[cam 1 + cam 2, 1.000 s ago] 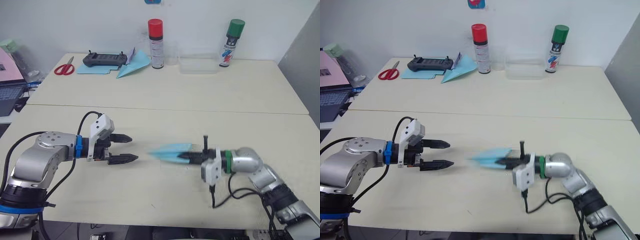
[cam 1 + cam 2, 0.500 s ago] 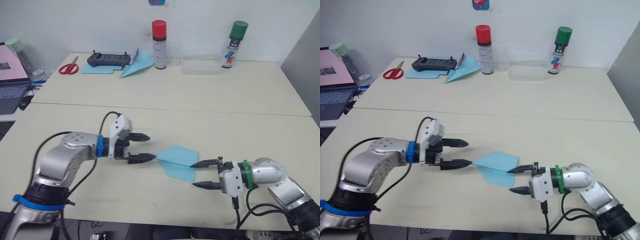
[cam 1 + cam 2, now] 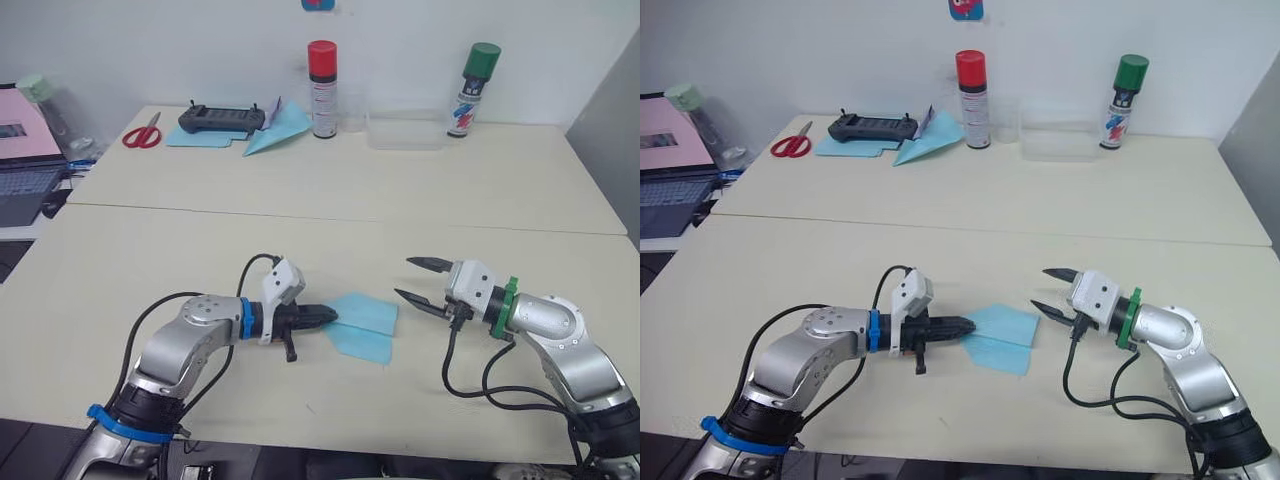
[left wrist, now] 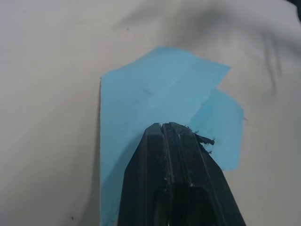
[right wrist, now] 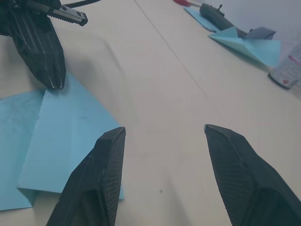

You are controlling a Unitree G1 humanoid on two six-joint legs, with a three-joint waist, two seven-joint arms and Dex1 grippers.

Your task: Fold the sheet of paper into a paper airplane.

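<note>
Now left claw (image 3: 325,316) closed, tips pressing paper airplane (image 3: 362,327); right claw (image 3: 418,282) open, raised.

Left gripper (image 4: 175,129) closed, fingertips together, pressing on the folded blue paper (image 4: 146,99) lying flat on the beige table (image 4: 47,56).

Silver-grey metal arms with rounded joints, blue ring at the left wrist, green ring at the right wrist, white camera block on each wrist, looping black cables, left gripper (image 3: 328,315) and right gripper (image 3: 420,281) with tapered, textured black fingers (image 5: 96,181)
</note>
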